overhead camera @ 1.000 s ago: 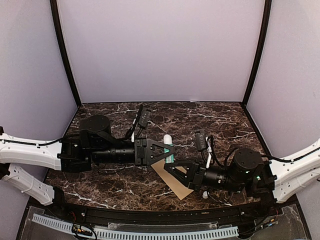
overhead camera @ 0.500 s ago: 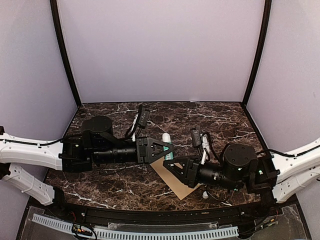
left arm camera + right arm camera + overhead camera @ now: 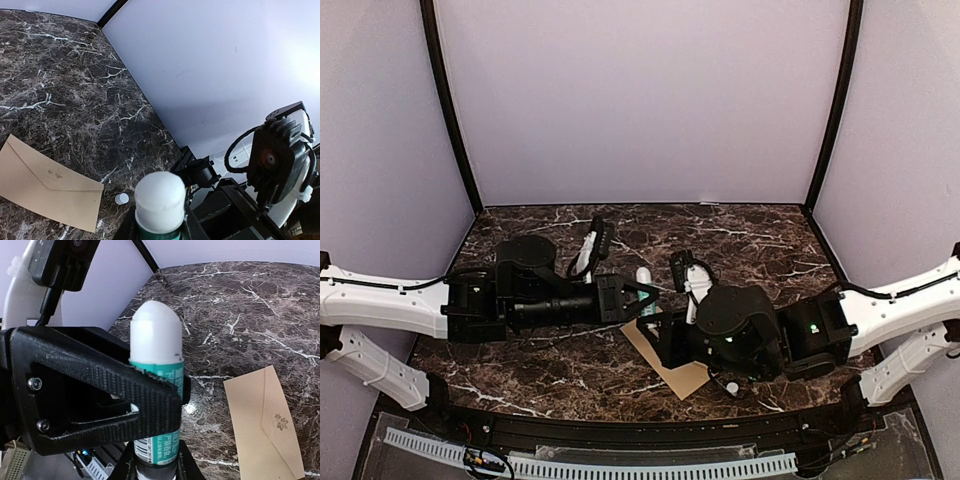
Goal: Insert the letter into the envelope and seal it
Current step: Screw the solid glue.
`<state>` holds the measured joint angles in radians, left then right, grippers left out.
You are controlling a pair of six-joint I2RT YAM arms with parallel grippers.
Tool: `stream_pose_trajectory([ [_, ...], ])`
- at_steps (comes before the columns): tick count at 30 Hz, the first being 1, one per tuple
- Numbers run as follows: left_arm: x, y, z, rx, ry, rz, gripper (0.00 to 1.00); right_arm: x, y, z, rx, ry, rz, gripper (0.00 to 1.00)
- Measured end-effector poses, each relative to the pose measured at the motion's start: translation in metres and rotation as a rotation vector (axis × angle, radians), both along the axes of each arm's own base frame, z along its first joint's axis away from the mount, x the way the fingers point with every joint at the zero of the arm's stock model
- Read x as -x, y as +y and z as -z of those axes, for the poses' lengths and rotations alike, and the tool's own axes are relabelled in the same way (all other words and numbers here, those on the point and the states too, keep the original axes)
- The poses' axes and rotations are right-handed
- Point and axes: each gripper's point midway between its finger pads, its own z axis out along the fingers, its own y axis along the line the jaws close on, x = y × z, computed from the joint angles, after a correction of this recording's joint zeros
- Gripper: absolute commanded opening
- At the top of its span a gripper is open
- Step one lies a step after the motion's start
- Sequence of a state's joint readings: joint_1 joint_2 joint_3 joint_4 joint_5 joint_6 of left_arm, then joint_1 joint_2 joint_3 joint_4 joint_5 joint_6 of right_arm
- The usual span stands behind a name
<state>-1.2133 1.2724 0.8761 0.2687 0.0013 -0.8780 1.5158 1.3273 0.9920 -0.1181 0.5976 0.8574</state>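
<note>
The kraft-brown envelope (image 3: pixel 670 368) lies flat near the table's front middle, flap side up, with a small emblem; it also shows in the left wrist view (image 3: pixel 45 182) and the right wrist view (image 3: pixel 265 425). The letter is out of view. My left gripper (image 3: pixel 650 298) is shut on the middle of a teal-labelled glue stick (image 3: pixel 644 279) with a white domed top, held upright above the envelope's far end. My right gripper (image 3: pixel 658 325) grips the stick's lower end from below. The stick shows in the left wrist view (image 3: pixel 160 200) and the right wrist view (image 3: pixel 156 340).
A small white cap (image 3: pixel 730 388) lies on the marble beside the envelope, also in the left wrist view (image 3: pixel 121 199). Lilac walls close the table at the back and sides. The right arm's wrist (image 3: pixel 740 325) hangs over the envelope's right part.
My right arm has swung left and a little down, its gripper still closed on the glue stick's lower end. The left gripper with the stick has shifted slightly left.
</note>
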Motion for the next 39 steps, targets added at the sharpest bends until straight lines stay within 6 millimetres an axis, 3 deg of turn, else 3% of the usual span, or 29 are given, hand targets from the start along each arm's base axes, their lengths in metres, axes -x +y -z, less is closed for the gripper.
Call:
stream_pose_trajectory([
  [6, -0.01, 0.001, 0.02, -0.049, 0.044, -0.039, 0.02, -0.009, 0.0, 0.019, 0.121, 0.009, 0.078, 0.1],
  [8, -0.011, -0.001, 0.025, -0.051, 0.065, -0.031, 0.01, -0.009, -0.002, 0.022, 0.133, 0.014, 0.088, 0.16],
  [11, -0.013, -0.002, 0.025, -0.039, 0.086, 0.004, 0.0, -0.009, -0.004, 0.022, 0.128, 0.013, 0.087, 0.48],
  [14, -0.011, -0.004, 0.021, -0.02, 0.094, 0.071, 0.0, -0.007, -0.01, 0.023, 0.096, 0.012, 0.066, 0.73],
  [17, -0.014, -0.005, 0.011, -0.015, 0.054, 0.142, 0.0, -0.003, -0.02, 0.022, 0.058, 0.005, 0.018, 0.83],
  [24, -0.035, 0.004, -0.025, -0.011, -0.16, 0.271, 0.0, 0.003, -0.034, 0.005, -0.146, 0.004, -0.111, 0.87],
  [34, -0.021, 0.019, -0.038, 0.143, -0.312, 0.543, 0.0, 0.006, -0.035, -0.032, -0.398, -0.113, -0.277, 0.82],
  [39, -0.004, 0.023, -0.035, 0.19, -0.337, 0.641, 0.0, 0.01, -0.016, -0.035, -0.431, -0.139, -0.343, 0.75],
])
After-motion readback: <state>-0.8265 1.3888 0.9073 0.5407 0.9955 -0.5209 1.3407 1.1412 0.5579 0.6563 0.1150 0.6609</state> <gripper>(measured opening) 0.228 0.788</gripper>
